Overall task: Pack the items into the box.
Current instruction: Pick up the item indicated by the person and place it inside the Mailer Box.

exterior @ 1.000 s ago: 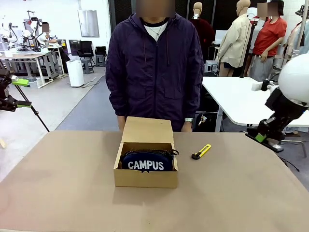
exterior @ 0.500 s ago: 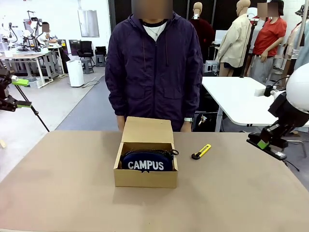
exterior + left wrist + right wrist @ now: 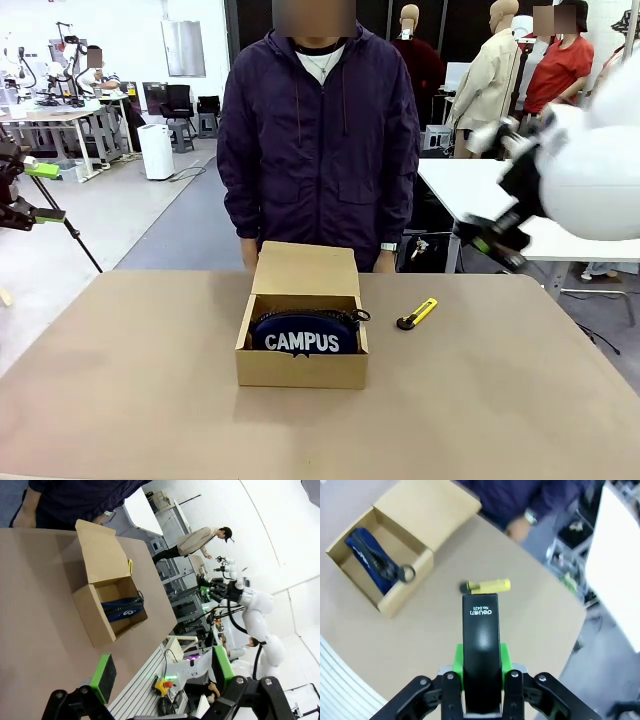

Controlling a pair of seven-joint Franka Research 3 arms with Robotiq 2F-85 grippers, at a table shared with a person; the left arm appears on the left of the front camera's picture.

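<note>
Stapler [image 3: 481, 625] sits clamped lengthwise between the green pads of the right gripper [image 3: 481, 666], high above the table [image 3: 500, 400] and off to the right of the box [image 3: 300, 371]. From the right wrist, the knife [image 3: 485, 586] lies on the table below, just past the stapler's tip. The box is well apart from it, lid flap open, with the pouch [image 3: 303, 337] inside. The left gripper [image 3: 162, 672] hangs with jaws spread wide, holding nothing, well clear of the box.
</note>
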